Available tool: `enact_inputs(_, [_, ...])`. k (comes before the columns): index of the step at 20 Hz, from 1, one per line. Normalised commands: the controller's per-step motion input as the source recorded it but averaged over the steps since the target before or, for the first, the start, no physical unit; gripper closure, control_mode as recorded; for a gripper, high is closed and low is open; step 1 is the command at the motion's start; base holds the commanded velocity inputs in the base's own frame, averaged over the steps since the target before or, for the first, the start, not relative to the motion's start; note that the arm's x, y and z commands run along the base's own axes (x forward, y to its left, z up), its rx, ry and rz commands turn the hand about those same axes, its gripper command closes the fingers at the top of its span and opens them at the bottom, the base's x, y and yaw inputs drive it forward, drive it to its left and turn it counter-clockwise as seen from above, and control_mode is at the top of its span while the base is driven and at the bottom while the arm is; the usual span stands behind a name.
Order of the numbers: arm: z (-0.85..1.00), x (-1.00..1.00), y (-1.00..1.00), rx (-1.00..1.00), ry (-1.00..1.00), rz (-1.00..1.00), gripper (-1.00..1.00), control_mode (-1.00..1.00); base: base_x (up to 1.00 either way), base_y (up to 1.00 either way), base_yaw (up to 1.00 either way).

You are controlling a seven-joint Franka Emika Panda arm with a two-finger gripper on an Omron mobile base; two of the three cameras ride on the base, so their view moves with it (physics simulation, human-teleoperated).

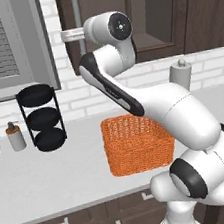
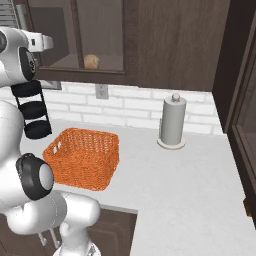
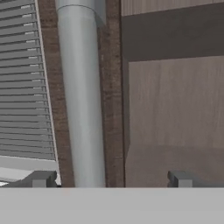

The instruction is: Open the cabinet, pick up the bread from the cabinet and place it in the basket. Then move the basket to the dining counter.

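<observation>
The dark brown cabinet [image 1: 145,13] hangs above the worktop with its glass doors closed. Its long silver handle [image 3: 81,96] runs upright between my fingertips [image 3: 41,178], nearer the left one. My gripper [image 3: 111,180] is open around the handle, and I see no contact. In the left base view the hand [image 1: 70,35] reaches up to the cabinet's left door edge. The small golden bread [image 2: 91,61] sits on the cabinet shelf behind the glass. The orange woven basket [image 1: 136,141] stands empty on the worktop below the arm. The dining counter is out of view.
A paper towel holder [image 2: 173,122] stands by the wall to the right of the basket. A black three-tier rack [image 1: 43,118] and a soap dispenser [image 1: 15,136] stand to the left. Window blinds [image 3: 24,78] are beside the cabinet. Tall dark cabinetry [image 2: 245,100] borders the worktop's right side.
</observation>
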Motion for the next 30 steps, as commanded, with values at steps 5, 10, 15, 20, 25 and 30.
enact_inputs(5, [0.00,0.36,0.09,0.00,-0.01,0.00,1.00,-1.00,0.00,0.00,0.00])
enact_inputs(10, [0.00,0.05,0.00,0.00,-0.02,0.00,1.00,-1.00,0.00,0.00,0.00])
enact_inputs(15, [0.00,-0.15,-0.01,0.00,-0.01,0.00,1.00,-1.00,0.00,0.00,0.00])
enact_inputs(20, [0.00,-0.80,-0.33,0.03,0.00,0.00,1.00,-1.00,0.00,0.00,0.00])
enact_inputs(25, [0.00,-1.00,-0.77,0.07,-0.03,0.00,1.00,-1.00,0.00,0.00,0.00])
enact_inputs(30, [0.00,-1.00,-1.00,0.06,-0.07,0.00,1.00,-1.00,0.00,0.00,0.00])
